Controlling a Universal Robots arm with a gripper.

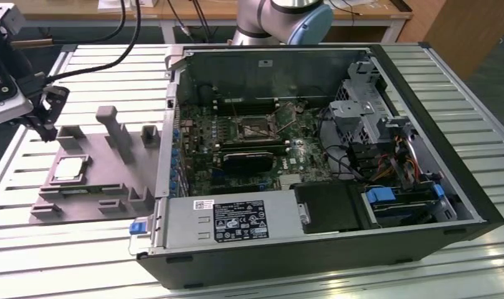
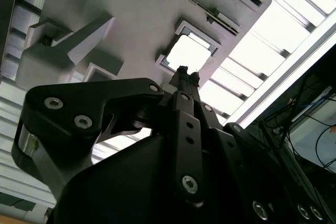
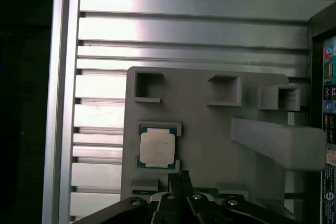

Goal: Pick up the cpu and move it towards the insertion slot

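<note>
My pincer (image 3: 181, 181) hangs over the plate (image 3: 210, 145) with its fingers pressed together and empty, as far as I can judge from the first wrist view. Just beneath and ahead of its tips, the cpu (image 3: 156, 147) lies flat in a square nest, whose raised rim likely keeps it squared for a grip. Well beyond the pincer, inside the open case (image 1: 451, 156), the slot (image 1: 256, 128) faces up. The power supply (image 1: 185, 224) carries a white label (image 1: 239, 220); I leave its print unread.
</note>
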